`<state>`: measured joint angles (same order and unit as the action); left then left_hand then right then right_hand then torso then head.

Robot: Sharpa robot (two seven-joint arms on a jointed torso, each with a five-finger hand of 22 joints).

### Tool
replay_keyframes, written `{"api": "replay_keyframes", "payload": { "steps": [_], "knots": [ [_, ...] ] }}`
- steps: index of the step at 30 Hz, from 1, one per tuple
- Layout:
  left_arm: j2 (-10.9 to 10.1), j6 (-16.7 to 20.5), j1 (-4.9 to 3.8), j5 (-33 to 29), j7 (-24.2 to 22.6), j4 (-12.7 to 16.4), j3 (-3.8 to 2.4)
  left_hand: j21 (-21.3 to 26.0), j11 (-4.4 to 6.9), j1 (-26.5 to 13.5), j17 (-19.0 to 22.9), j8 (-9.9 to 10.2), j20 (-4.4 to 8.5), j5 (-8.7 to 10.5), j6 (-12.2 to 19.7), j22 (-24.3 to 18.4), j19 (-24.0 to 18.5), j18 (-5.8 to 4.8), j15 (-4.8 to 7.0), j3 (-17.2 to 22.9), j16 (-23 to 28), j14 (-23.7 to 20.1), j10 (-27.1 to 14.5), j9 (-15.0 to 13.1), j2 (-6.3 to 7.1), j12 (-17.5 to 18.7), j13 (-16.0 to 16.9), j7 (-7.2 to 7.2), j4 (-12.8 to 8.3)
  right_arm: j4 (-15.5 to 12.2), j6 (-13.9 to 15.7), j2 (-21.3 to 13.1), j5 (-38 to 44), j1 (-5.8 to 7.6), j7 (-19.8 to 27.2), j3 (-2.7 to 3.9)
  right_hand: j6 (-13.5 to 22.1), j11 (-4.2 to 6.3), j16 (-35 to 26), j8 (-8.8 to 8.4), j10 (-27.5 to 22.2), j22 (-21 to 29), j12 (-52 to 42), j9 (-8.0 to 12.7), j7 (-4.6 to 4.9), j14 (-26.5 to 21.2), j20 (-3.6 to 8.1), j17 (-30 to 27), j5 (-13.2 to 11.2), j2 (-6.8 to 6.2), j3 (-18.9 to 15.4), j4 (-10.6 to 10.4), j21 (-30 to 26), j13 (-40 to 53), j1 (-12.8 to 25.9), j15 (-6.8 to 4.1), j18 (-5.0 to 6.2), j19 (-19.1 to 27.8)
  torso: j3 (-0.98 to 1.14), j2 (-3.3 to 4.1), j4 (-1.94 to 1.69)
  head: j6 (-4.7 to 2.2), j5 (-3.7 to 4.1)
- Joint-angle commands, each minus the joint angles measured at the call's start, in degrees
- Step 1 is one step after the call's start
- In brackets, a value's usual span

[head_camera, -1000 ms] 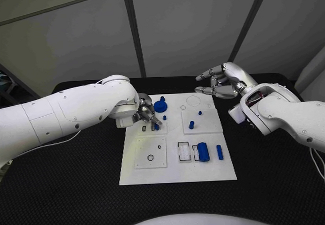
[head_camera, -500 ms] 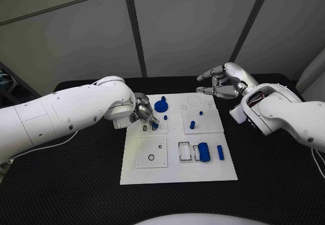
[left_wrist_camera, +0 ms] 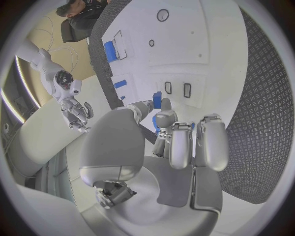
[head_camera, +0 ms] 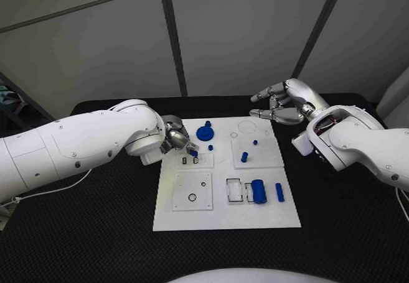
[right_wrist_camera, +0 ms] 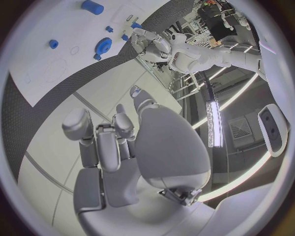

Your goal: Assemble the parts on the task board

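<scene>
The white task board (head_camera: 225,215) lies in the middle of the black table. My left hand (head_camera: 179,141) hovers over its near-left upper panel and pinches a small blue part (left_wrist_camera: 157,102) between thumb and a finger, just by two narrow slots (left_wrist_camera: 168,87). A blue gear (head_camera: 204,133) stands beside that hand. Two blue pegs (head_camera: 245,157) stand in the upper right panel. A blue cylinder (head_camera: 258,192) and a blue bar (head_camera: 279,190) lie lower right. My right hand (head_camera: 280,104) hangs above the board's far right corner, fingers curled in on nothing.
A small black ring (head_camera: 192,197) lies on the lower left panel, beside an open rectangular frame (head_camera: 232,189). Black table (head_camera: 82,233) stretches wide around the board on both sides. Grey wall panels stand behind the table.
My left arm has swung its elbow slightly outward while the hand keeps the blue part over the slots. The right hand has hardly moved.
</scene>
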<state>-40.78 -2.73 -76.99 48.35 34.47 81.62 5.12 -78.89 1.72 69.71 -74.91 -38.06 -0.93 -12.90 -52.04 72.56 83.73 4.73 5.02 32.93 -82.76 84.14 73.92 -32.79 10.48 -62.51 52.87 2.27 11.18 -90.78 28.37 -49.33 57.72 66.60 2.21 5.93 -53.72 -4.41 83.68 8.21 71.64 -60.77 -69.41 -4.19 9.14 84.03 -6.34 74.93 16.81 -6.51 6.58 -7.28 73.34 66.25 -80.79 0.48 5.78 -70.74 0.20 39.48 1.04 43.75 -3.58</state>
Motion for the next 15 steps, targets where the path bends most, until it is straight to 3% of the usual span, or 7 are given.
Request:
{"api": "replay_keyframes", "payload": {
  "steps": [1,8,15],
  "knots": [
    [-0.1,4.3,0.38,3.0,-0.8,0.8,0.00,-0.3,0.36,-0.8,-5.0,-0.3,0.06,-0.31,-0.3,0.1,0.4,-1.19,0.43,10.1,0.2,3.3,0.8,-0.1,0.01,-0.1,0.0,-0.05,-9.6,0.0,-0.5,0.0,0.1,0.09,0.2,0.05,0.3,0.21,-0.3,0.28,0.1,0.0,0.0,0.1,0.05,3.1,0.08,3.3,-0.1,0.01,0.1,0.0,-0.3,-0.1,-0.4,-0.54,0.52,-0.2,0.01,0.01,0.09,-0.06,-0.19],
    [-0.1,5.8,1.57,6.1,-0.7,1.6,0.02,-0.5,0.46,-1.3,-5.1,-0.5,0.13,-0.60,-0.5,0.5,0.6,-1.26,0.51,10.8,0.2,3.3,1.2,-0.3,0.30,-0.2,0.2,-0.13,-10.0,0.0,-0.8,0.0,0.2,0.09,0.0,0.05,0.3,0.21,-0.3,0.30,0.1,0.0,0.1,0.1,0.05,3.1,0.08,3.3,-0.1,0.00,0.1,0.1,-0.3,-0.1,-0.5,-0.55,0.51,-0.2,-0.05,0.08,0.12,0.01,-0.16],
    [0.2,4.9,2.22,7.5,-0.4,1.8,0.02,-0.7,0.51,-1.6,-5.1,-0.6,0.18,-0.78,-0.7,0.9,0.8,-1.33,0.56,11.2,0.2,3.3,1.4,-0.4,0.48,-0.4,0.4,-0.18,-10.3,0.1,-0.9,0.1,0.2,0.08,-0.1,0.04,0.3,0.21,-0.4,0.32,0.0,0.1,0.1,0.1,0.04,3.1,0.09,3.3,-0.1,-0.03,0.1,0.1,-0.3,-0.2,-0.5,-0.55,0.53,-0.2,-0.01,0.10,0.21,0.02,-0.49]
  ]
}}
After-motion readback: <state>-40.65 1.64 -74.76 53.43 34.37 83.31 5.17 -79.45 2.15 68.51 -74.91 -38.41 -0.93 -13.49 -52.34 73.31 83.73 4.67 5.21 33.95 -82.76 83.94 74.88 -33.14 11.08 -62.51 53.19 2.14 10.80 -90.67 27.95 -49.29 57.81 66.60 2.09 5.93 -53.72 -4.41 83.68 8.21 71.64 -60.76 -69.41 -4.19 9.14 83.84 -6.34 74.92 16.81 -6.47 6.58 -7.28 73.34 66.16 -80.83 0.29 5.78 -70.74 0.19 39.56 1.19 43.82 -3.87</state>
